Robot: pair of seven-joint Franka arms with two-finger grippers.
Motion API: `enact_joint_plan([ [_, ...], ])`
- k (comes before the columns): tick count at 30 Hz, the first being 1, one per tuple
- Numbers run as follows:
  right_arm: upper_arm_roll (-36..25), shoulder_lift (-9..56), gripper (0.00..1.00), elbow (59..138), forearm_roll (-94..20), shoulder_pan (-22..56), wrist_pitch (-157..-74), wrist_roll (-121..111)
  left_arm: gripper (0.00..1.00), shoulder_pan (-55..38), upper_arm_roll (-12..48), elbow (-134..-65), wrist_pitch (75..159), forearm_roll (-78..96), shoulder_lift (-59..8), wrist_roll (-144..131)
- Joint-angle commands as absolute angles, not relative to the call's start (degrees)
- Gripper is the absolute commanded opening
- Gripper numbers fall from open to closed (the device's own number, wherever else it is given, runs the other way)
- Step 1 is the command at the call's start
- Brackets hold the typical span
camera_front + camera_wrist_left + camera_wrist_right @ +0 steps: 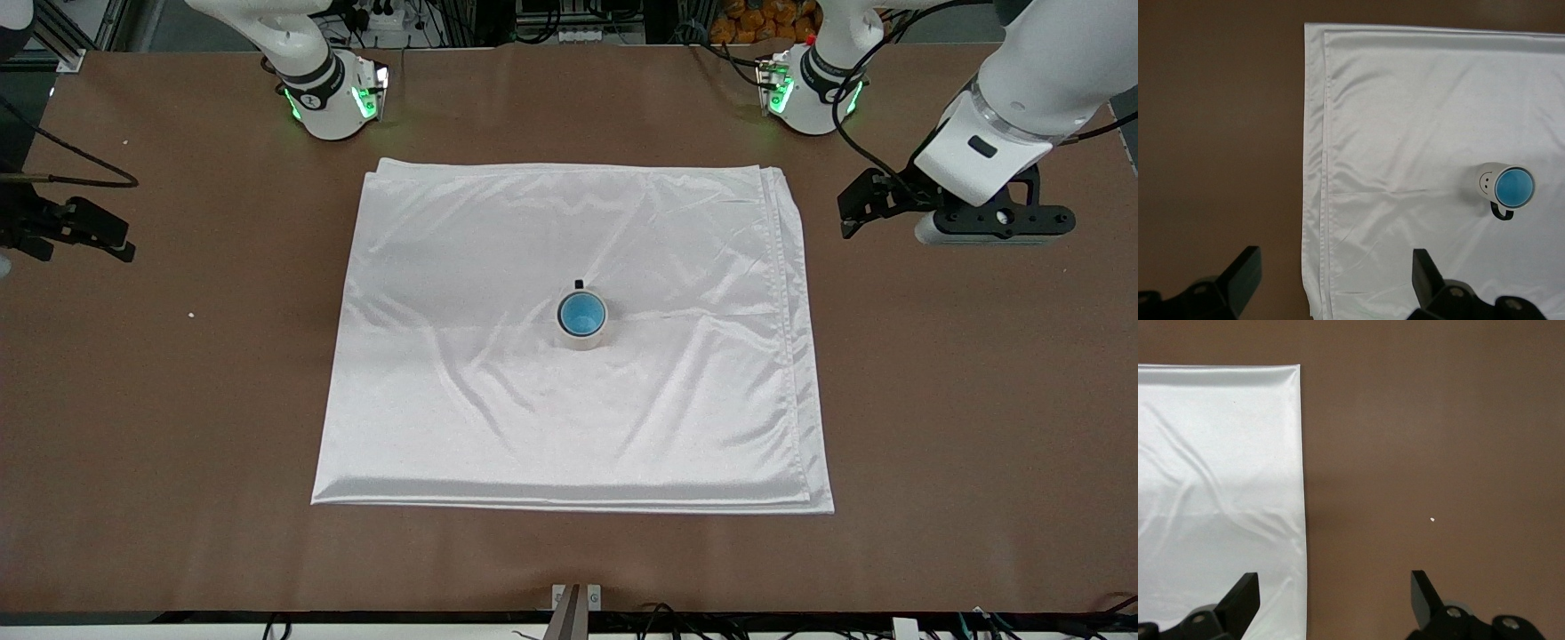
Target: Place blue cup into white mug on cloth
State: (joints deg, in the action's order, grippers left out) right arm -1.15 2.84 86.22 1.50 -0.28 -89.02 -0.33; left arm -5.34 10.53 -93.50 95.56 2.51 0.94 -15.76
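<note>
Both pincers hang empty: left gripper (855,213) and right gripper (98,238) gape apart beside the cloth (498,427). Well off from them, the blue cup (582,313) already nests in the white mug (582,338); light, rigid, probably slick, best pinched at the rim.

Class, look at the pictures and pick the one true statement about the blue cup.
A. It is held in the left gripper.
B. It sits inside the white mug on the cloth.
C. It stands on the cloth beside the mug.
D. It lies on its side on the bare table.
B: the blue cup shows inside the rim of the white mug, which stands on the cloth; both grippers are open and empty.
</note>
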Motion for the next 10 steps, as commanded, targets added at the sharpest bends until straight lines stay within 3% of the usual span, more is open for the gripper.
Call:
enact_joint_plan([
  [1, -1.23, 0.62, 1.00, 88.85, 1.32, -0.35, -89.30, -1.05, 1.00, -4.75, 10.81, -92.46, 94.31, 2.99, 0.35, -14.50],
  [10, -1.23, -0.44, 1.00, 90.35, 1.32, -0.26, -89.65, -1.05, 1.00, -4.75, 10.72, -92.37, 94.31, 2.99, 0.18, -14.94],
])
